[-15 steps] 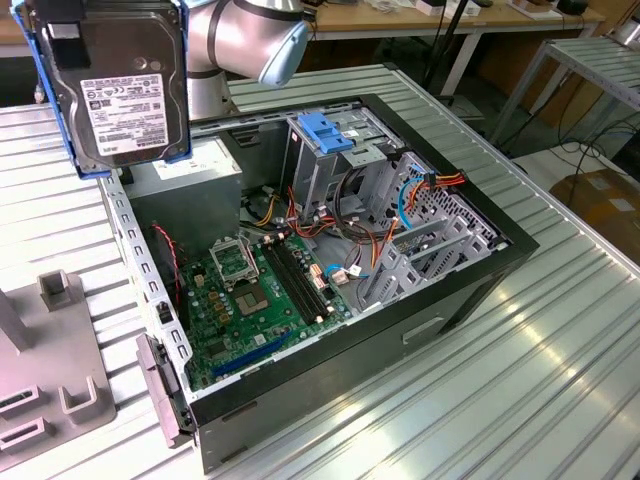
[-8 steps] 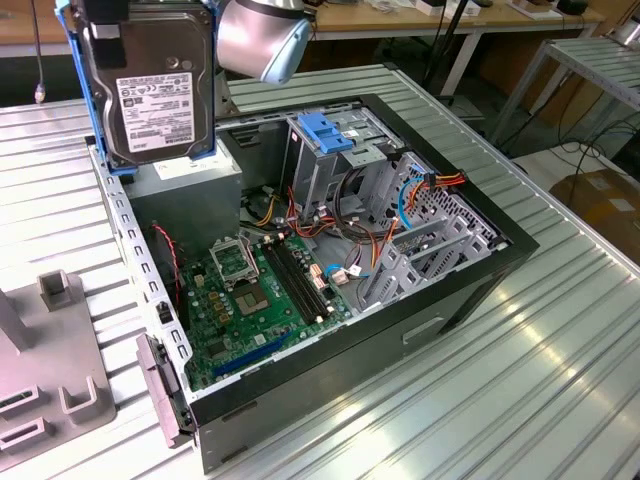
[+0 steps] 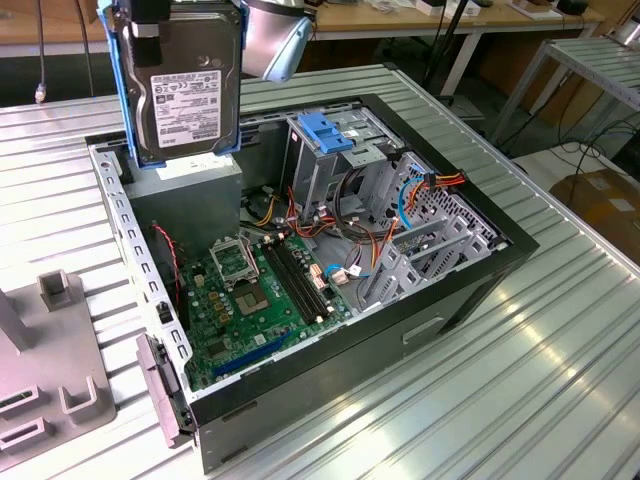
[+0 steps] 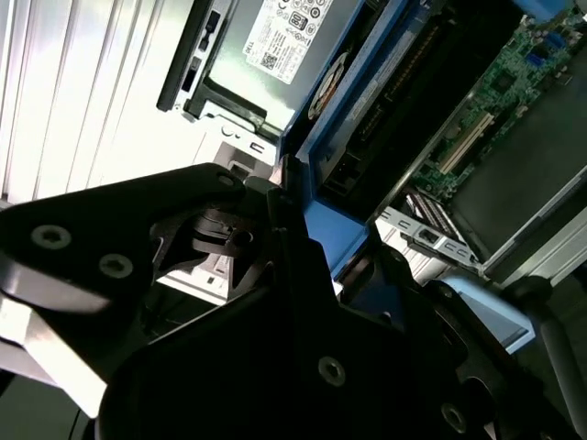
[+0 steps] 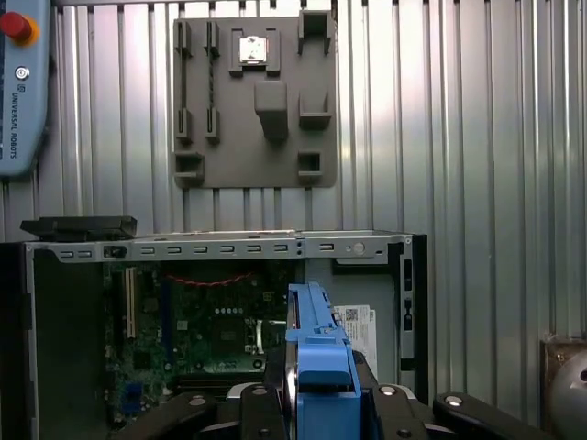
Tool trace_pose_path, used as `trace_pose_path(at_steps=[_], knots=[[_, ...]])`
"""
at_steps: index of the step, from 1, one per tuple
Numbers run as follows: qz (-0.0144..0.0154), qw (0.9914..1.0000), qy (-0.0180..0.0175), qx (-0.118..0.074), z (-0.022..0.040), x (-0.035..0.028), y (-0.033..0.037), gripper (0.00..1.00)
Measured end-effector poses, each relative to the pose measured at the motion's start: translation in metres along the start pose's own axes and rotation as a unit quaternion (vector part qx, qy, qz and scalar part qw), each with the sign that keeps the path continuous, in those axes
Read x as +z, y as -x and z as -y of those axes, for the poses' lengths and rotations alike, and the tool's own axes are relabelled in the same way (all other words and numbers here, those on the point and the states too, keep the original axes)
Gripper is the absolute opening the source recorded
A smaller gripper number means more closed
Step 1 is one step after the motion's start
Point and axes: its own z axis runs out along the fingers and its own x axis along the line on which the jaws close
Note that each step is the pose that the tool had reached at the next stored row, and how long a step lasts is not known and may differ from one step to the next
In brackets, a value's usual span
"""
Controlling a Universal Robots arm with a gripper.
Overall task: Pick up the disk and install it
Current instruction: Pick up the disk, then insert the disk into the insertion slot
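The gripper point(image 5: 316, 399) pinches the disk point(image 3: 185, 85) upright, long axis vertical, over the case's point(image 3: 330, 385) far corner, the exterior view's left

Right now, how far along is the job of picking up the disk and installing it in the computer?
Done: the pickup. The disk is off the table, upright, clamped in the hand. In hand: the disk hangs above the open computer case, as the exterior view shows. Left: the install itself. The disk is not yet seated anywhere inside the case.
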Motion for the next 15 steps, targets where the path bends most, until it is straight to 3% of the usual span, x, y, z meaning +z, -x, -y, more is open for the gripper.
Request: trace_pose_path(at_steps=[8,10,15], knots=[[0.0,1.0,0.0,0.0,0.0384,0.0009,0.0009,0.37],[0.0,1.0,0.0,0.0,0.043,0.001,0.0011,0.37],[0.0,1.0,0.0,0.0,0.0449,0.001,0.0011,0.37]])
